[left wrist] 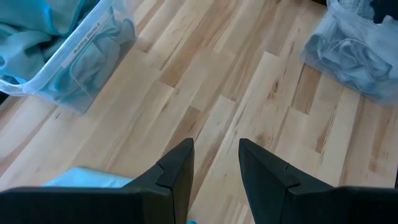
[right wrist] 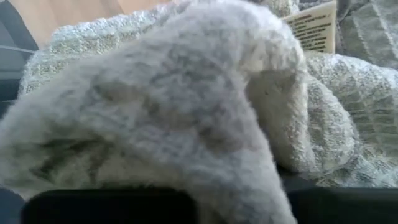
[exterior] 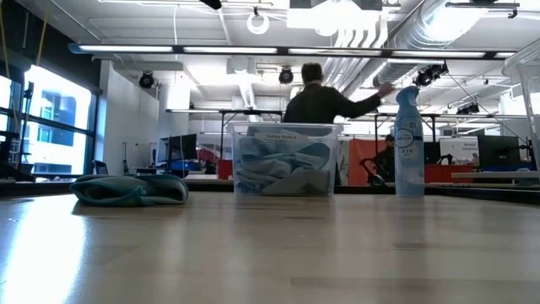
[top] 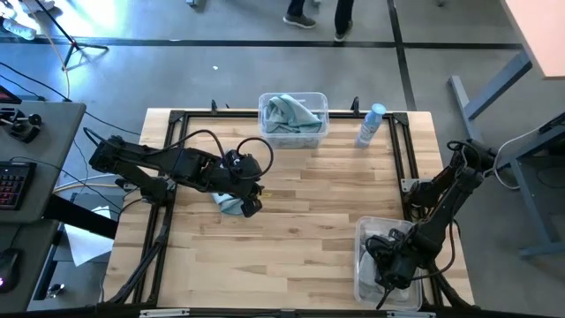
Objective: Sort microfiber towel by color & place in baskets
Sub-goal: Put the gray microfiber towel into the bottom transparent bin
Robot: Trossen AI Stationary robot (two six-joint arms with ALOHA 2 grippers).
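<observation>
A teal towel [top: 228, 204] lies crumpled on the table left of centre; it also shows in the low view [exterior: 131, 189] and in the left wrist view [left wrist: 87, 178]. My left gripper [top: 250, 205] [left wrist: 214, 146] is open and hangs well above the towel's right edge, clear of it. A clear basket [top: 293, 95] [exterior: 285, 128] at the far edge holds teal towels. A second clear basket [top: 364, 231] [left wrist: 354, 74] at the near right holds grey towels [right wrist: 186, 112]. My right gripper [top: 388, 265] is down inside this basket, and grey towel hides its fingers.
A white-blue spray bottle [top: 371, 125] [exterior: 409, 143] stands upright right of the far basket. A black metal frame [top: 177, 119] runs around the table top. Bare wood lies between the two baskets. A person [exterior: 316, 97] stands in the room behind the table.
</observation>
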